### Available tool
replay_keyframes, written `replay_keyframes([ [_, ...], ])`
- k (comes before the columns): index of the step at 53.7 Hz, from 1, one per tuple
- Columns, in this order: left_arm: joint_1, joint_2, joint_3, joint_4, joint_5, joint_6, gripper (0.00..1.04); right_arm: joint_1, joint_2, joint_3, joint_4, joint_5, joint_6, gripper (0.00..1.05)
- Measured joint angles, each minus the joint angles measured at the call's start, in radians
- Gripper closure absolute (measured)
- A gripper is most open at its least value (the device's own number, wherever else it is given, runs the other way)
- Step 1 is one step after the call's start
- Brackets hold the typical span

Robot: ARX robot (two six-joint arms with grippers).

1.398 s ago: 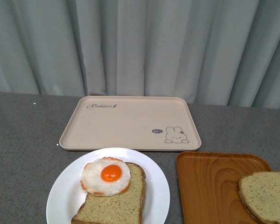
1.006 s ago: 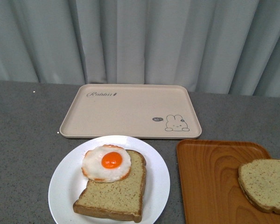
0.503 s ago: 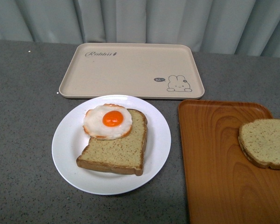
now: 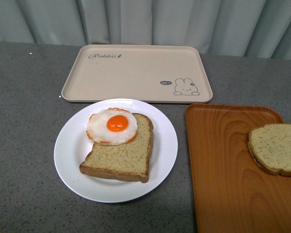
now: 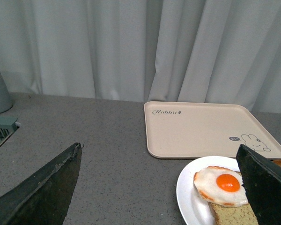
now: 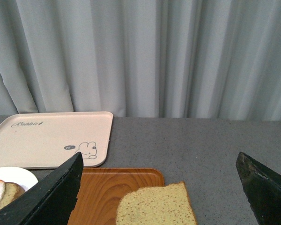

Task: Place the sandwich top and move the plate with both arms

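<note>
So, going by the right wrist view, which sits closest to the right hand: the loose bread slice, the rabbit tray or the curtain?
From the right hand:
1. the loose bread slice, right in front, on the orange tray.
2. the rabbit tray, farther back.
3. the curtain, behind everything.

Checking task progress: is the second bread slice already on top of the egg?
No, the slice lies on the orange tray, apart from the egg on the plate.
</note>
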Motion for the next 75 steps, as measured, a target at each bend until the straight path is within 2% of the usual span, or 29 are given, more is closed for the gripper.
replay_keyframes([
  [75,0.0,0.0,0.0,0.0,0.0,0.0,0.06,0.0,0.0,0.0,0.0,0.0,0.0,0.09],
])
